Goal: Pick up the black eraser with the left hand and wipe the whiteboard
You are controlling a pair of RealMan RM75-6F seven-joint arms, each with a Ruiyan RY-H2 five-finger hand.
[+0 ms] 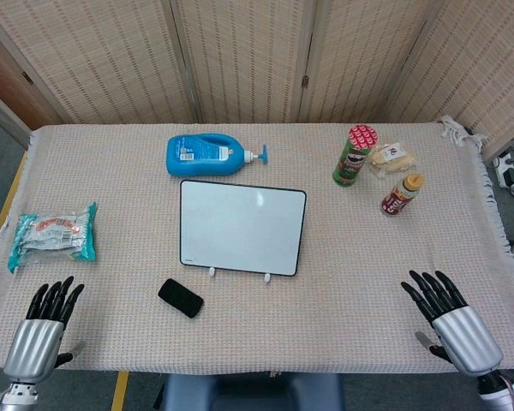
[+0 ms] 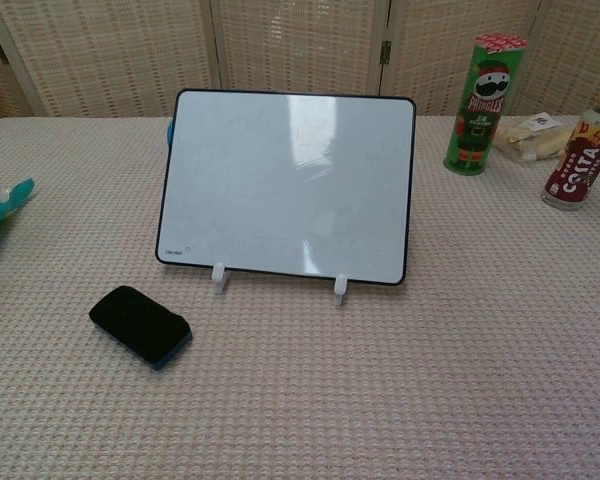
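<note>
The black eraser (image 1: 181,297) (image 2: 140,324) lies flat on the cloth just left of and in front of the whiteboard. The whiteboard (image 1: 242,227) (image 2: 288,186) stands propped on two small white feet at the table's middle, its face blank. My left hand (image 1: 43,330) hovers at the front left corner, fingers spread and holding nothing, well to the left of the eraser. At the front right corner my right hand (image 1: 448,317) is likewise spread and empty. Neither hand shows in the chest view.
A blue pump bottle (image 1: 207,155) lies behind the board. A green chip can (image 1: 354,155) (image 2: 486,103), a wrapped snack (image 1: 391,157) and a small drink bottle (image 1: 400,194) (image 2: 584,150) stand at the back right. A teal wipes packet (image 1: 53,235) lies at the left.
</note>
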